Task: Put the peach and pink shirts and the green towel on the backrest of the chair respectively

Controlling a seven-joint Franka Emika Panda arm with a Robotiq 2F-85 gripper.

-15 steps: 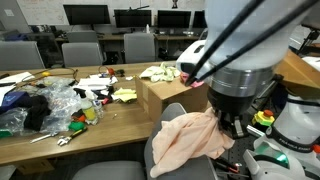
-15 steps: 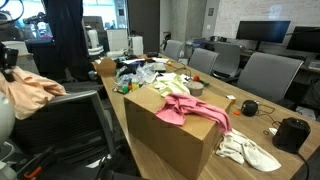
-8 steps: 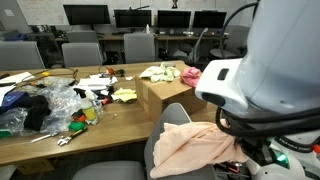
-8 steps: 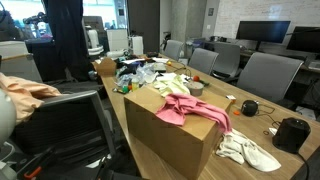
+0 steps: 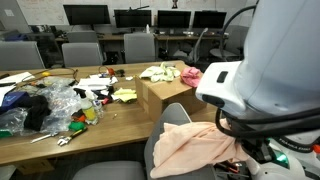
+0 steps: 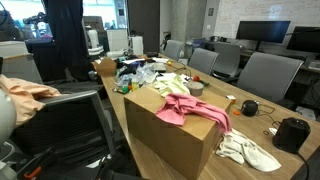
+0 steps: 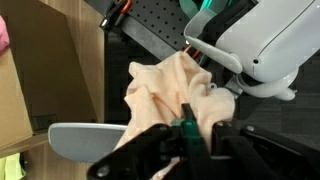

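Behind the arm (image 5: 270, 60), half-hidden peach shirt (image 5: 188, 148)

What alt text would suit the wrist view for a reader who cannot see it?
The robot's gripper is shut on a crumpled peach shirt draped over a grey chair backrest. A brown cardboard box fills the left side; white robot housing sits upper right.

Office rm, long wood table (image 5: 100, 135), grey chairs (image 5: 80, 52), monitors (image 5: 86, 14) at back, whiteboard on wall

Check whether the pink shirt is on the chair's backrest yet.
No, the pink shirt lies draped over the top of the cardboard box, not on any chair.
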